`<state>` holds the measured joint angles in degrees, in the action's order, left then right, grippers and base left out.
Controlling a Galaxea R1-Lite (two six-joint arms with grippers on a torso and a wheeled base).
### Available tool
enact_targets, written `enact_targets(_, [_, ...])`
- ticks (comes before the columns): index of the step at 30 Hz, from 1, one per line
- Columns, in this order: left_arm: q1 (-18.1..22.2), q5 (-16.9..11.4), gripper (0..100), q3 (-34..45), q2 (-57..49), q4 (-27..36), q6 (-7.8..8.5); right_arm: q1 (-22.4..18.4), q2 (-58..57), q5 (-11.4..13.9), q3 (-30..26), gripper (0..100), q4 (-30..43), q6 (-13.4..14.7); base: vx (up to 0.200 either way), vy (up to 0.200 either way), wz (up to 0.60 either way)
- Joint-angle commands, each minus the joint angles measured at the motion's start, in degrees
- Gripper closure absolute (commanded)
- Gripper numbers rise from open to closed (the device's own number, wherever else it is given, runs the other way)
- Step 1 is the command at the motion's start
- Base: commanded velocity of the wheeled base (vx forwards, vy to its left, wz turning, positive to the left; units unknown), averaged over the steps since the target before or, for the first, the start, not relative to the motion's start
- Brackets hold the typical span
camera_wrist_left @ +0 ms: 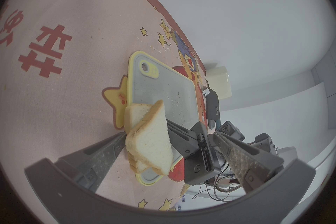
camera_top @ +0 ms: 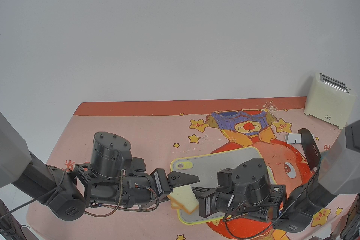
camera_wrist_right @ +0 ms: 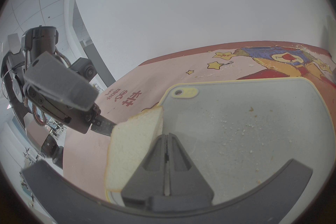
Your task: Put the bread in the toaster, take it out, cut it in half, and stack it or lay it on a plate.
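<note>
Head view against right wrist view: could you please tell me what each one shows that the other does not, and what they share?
Head view alone: a black knife lying on the tablecloth toward the far right, next to a small white holder. Right wrist view alone: crumbs scattered over the cutting board. Both: the yellow-rimmed board, the bread at its near left corner, the open left gripper at the bread, and the right gripper, shut, with its tips against the bread.

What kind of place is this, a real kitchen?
Probably a test room staged as a kitchen corner, not a home: bare white walls, a table under a cartoon tablecloth, with a toaster, a cutting board and bread.
</note>
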<state>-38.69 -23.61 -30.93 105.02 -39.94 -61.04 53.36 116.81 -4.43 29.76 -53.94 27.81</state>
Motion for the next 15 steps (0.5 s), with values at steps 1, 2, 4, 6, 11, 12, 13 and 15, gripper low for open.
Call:
enact_targets(1, [0.0, 0.0, 0, 0.0, 0.2, 0.0, -0.05, 0.2, 0.4, -0.1, 0.6, 100, 0.0, 0.1, 0.0, 0.0, 0.0])
enact_targets(2, [0.0, 0.0, 0, 0.0, 0.1, 0.0, -0.05, 0.2, 0.5, -0.1, 0.7, 100, -0.1, 0.1, 0.0, 0.0, 0.0])
enact_targets(4, [0.0, 0.0, 0, 0.0, 0.2, 0.0, -0.05, 0.2, 0.5, -0.1, 1.0, 100, -0.1, 0.1, 0.0, 0.0, 0.0])
enact_targets(6, [0.0, 0.0, 0, -0.1, 0.2, 0.0, -0.05, 0.2, 0.6, 0.0, 1.1, 100, -0.1, 0.1, 0.0, 0.0, 0.0])
enact_targets(11, [0.0, 0.0, 0, -0.1, 0.3, -0.1, -0.05, 0.2, 0.6, 0.2, 0.7, 100, -0.1, 0.1, 0.0, 0.0, 0.0])
enact_targets(12, [0.1, 0.0, 0, -0.1, 0.3, -0.1, -0.05, 0.2, 0.5, 0.1, 0.7, 100, -0.1, 0.2, 0.0, 0.0, 0.0])
enact_targets(13, [0.1, 0.0, 0, -0.1, 0.2, -0.1, -0.05, -0.1, 0.3, 0.0, 0.5, 100, -0.1, 0.2, 0.0, 0.0, 0.0])
enact_targets(15, [0.0, 0.0, 0, -0.1, 0.2, -0.1, -0.05, -0.7, 0.0, -0.1, 0.1, 100, -0.1, 0.2, 0.0, 0.0, 0.0])
